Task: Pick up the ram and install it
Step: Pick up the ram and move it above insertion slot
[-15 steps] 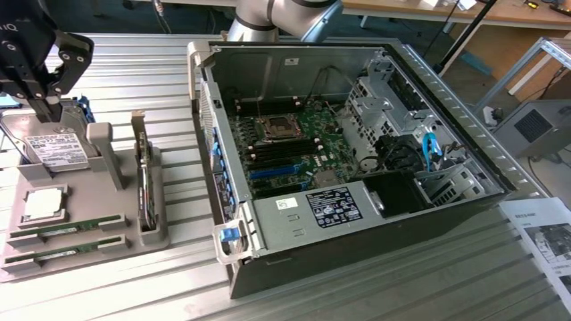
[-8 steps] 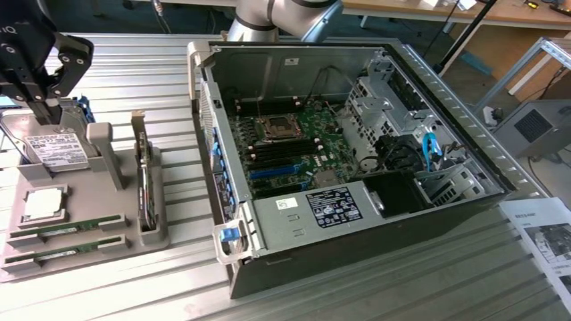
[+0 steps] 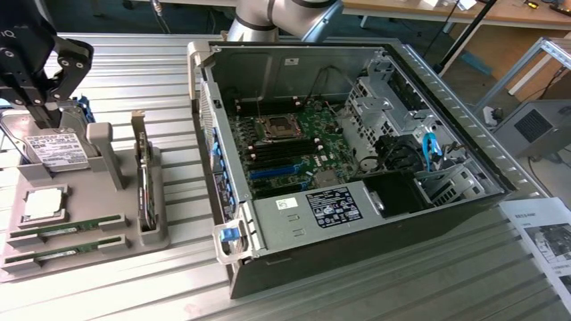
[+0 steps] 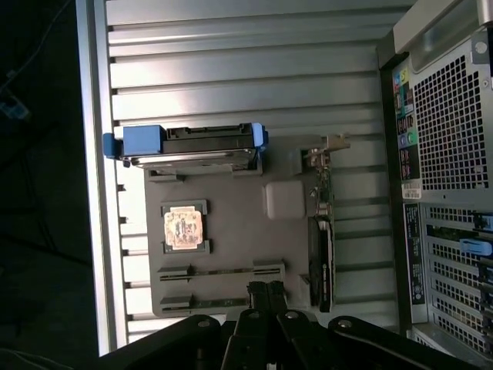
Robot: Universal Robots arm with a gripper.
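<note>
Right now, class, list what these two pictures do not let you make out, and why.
- Exterior view: the label print on the hard drive is too small to read.
- Exterior view: the printed sheet is cut off by the exterior view's right edge.
- Wrist view: one end of the nearer ram is hidden behind the gripper.

A ribbed metal worktable (image 3: 134, 67) gleams under bright light, with wooden desks (image 3: 499, 15) beyond it and a grey vented cabinet (image 3: 533, 130) at the exterior view's right.
</note>
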